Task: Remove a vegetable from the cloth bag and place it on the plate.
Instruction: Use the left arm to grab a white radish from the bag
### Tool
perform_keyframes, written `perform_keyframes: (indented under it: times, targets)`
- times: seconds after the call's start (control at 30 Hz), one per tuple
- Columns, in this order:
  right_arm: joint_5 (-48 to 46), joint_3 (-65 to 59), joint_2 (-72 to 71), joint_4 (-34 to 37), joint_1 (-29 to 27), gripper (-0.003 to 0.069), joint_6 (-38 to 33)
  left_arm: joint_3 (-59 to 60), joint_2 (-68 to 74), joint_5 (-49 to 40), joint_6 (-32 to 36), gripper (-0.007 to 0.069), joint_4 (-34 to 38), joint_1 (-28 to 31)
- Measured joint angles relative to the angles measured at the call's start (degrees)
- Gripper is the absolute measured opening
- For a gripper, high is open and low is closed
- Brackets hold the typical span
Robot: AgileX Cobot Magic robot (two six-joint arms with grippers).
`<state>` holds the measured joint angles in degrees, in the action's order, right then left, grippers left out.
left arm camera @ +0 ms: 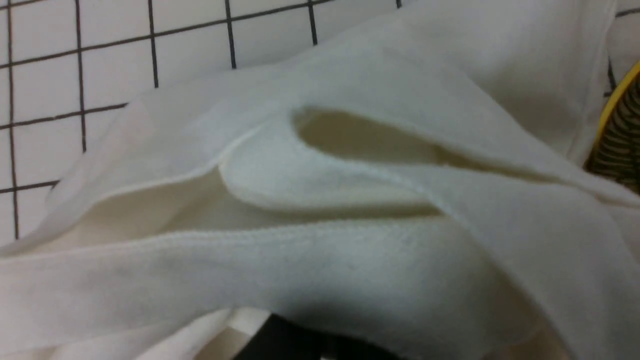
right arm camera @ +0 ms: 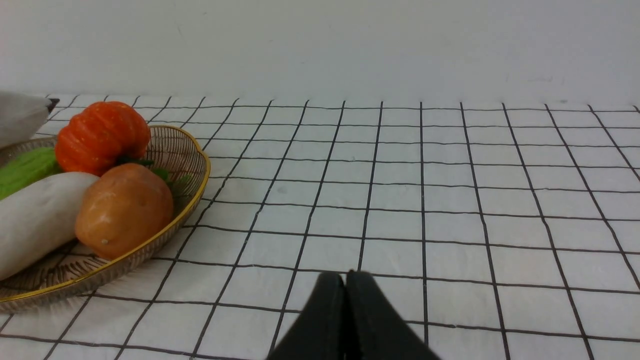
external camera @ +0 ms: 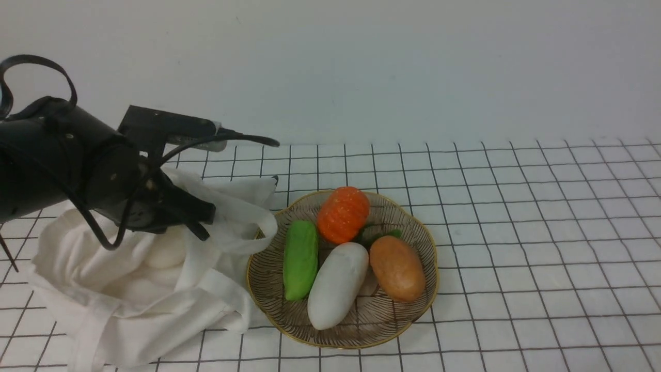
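The off-white cloth bag (external camera: 129, 289) lies slumped at the left of the table, and its folds fill the left wrist view (left arm camera: 350, 260). My left gripper (external camera: 204, 225) reaches into its mouth, shut on a fold of the fabric, with a strap draped over it. Its fingertips are buried in cloth. A rounded fold of the cloth shows inside the bag just below the gripper. The gold-rimmed plate (external camera: 437, 279) sits right of the bag and holds a white radish (external camera: 338, 285). My right gripper (right arm camera: 345, 276) is shut and empty, low over the table right of the plate (right arm camera: 200, 167).
On the plate are also a green cucumber (external camera: 300, 258), an orange pumpkin (external camera: 343, 213) and a brown potato (external camera: 396, 267). The bag's strap (external camera: 263, 222) touches the plate's left rim. A white wall closes off the far edge of the gridded tablecloth (external camera: 542, 232).
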<state>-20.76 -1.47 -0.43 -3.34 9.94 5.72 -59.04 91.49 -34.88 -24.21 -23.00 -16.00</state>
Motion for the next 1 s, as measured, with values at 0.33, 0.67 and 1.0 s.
perform_keyframes:
  times: [0.33,0.67,1.0]
  targets:
    - [0.0,0.0,0.0,0.0,0.0,-0.0014,0.0,0.0,0.54,-4.49,-15.86,0.0009,-16.87,7.3]
    - [0.0,0.0,0.0,0.0,0.0,-0.0014,0.0,0.0,0.54,-7.47,-18.88,0.0063,-22.59,8.36]
    - [0.0,0.0,0.0,0.0,0.0,-0.0014,0.0,0.0,-2.35,-11.29,-19.29,0.0384,-22.79,8.36]
